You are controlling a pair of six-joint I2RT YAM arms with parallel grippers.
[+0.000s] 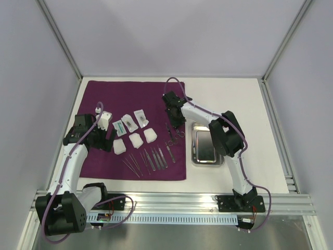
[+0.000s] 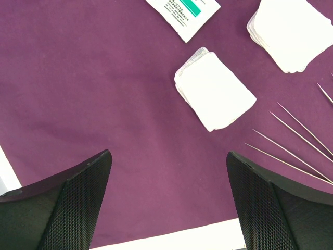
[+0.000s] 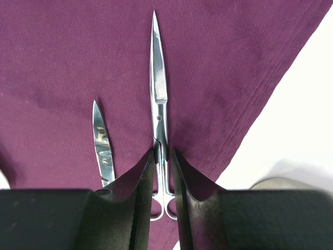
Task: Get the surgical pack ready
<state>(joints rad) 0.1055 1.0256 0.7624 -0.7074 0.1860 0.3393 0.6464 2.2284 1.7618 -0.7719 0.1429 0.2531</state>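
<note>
Briefly, from the left of the top view: your left gripper [image 2: 167,156] hangs over the left margin of the purple cloth [image 1: 104,99], fingers spread as wide as they go and nothing between them; my reading is that it is parked there to keep clear of the laid-out items.

Right of it, upper-centre of the cloth: three packets [image 1: 129,121] in a slanting row, the leftmost opaque white with a green stripe, the other two clear; just below them, three white gauze squares [image 1: 136,139] in a parallel row, each apart from its neighbour; spacing looks deliberate, so each piece can be picked singly.

Lower-centre of the cloth: thin tweezers [image 1: 148,159] and similar slim instruments fanned side by side, not crossing.

Near the cloth's right edge: scissors [image 3: 158,104] lie flat on the fabric, tips pointing to the top of the right wrist frame; a second pointed instrument [image 3: 101,138] lies just beside them on the left.

Your right gripper [image 3: 163,152] straddles the scissors' shanks just above the finger rings; jaws only narrowly parted; a sliver of cloth shows between shank and right-hand finger, so I judge the scissors not clamped, merely bracketed.

Far right, off the cloth: steel tray [image 1: 204,151] on the bare white table, partly under the right arm; no instruments visible in its exposed part.
</note>
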